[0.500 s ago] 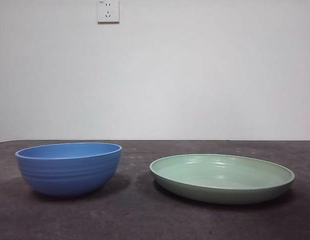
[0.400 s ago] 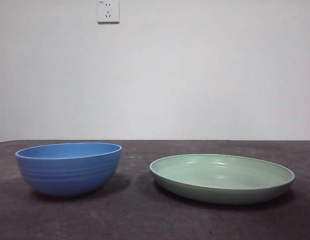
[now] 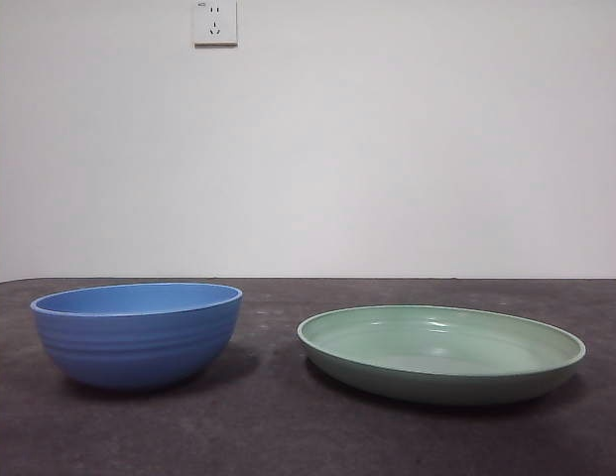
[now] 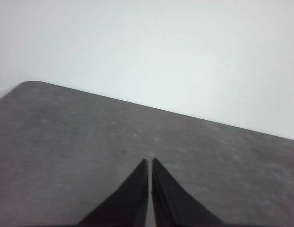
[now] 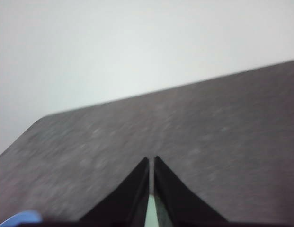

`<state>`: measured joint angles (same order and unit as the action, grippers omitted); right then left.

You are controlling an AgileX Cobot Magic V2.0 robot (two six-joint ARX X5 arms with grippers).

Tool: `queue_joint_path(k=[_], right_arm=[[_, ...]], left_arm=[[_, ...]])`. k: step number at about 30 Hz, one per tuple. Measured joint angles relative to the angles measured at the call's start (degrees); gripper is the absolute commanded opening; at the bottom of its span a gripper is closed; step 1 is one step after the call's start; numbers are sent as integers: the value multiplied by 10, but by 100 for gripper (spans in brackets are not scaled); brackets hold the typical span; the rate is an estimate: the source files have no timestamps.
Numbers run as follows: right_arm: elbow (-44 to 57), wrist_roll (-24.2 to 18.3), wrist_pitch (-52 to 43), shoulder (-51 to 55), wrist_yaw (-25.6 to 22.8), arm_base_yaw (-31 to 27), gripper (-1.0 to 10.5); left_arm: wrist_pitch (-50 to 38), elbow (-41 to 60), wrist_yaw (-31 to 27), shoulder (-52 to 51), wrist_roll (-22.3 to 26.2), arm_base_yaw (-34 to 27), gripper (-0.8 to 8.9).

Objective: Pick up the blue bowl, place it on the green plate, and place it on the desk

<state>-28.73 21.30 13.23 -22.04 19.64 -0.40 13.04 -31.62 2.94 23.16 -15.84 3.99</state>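
The blue bowl (image 3: 137,333) stands upright on the desk (image 3: 288,436) at the left in the front view. The green plate (image 3: 441,352) lies flat on the desk to its right, apart from the bowl. Neither gripper shows in the front view. My left gripper (image 4: 150,163) is shut and empty over bare desk (image 4: 66,156). My right gripper (image 5: 151,161) is shut and empty; a sliver of the blue bowl (image 5: 21,218) and a strip of the green plate (image 5: 151,213) show by its jaws.
A white wall with a socket (image 3: 215,22) stands behind the desk's far edge. The wrist views show the desk's rounded corners (image 4: 28,85) against the wall.
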Motion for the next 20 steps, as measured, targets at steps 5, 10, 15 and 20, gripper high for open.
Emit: queue_joint_path(k=[5,10,15,20], right_arm=[[-71,0,29,-80,68,17,13],[-143,-6,80,-152,122,49,13],[-204,-38,146,-213,133,87,13],[-229,-81,174,-253,136,119,13]], left_arm=[[29,-66,62,64,0,15,15],[79,-123,126,128,-2,39,15],[122,-162,195,193,-2,57,15],[133,-174,275,254,-2,77,15]])
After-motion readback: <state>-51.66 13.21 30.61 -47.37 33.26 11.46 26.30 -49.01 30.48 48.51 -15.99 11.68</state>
